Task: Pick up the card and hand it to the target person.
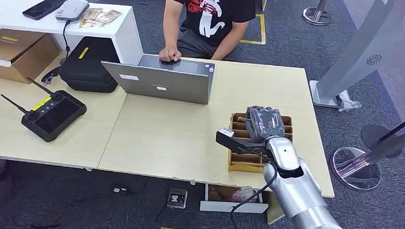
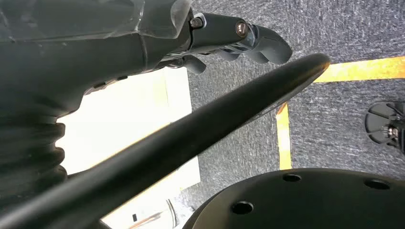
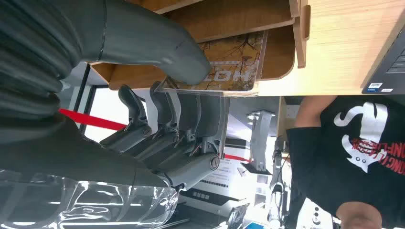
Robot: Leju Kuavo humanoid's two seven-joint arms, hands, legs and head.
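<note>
I am at the pick-up step, with the hand-over not yet begun. My right hand is down over the slotted wooden card holder near the table's front edge. In the right wrist view my thumb lies on the printed face of the card and my darker fingers run along its other side, so I judge the card pinched between them, its far end in or just above a slot; how firm the pinch is I cannot tell.

Next I judge I must lift the card straight out of the slot without catching the dividers, then carry it past the open laptop toward the person seated across the table, beyond my fingertips.

My right arm reaches forward from below, wrist bent so the back of the hand faces up. My left hand hangs low above the carpet, fingers loosely curled and holding nothing that I can see.
</note>
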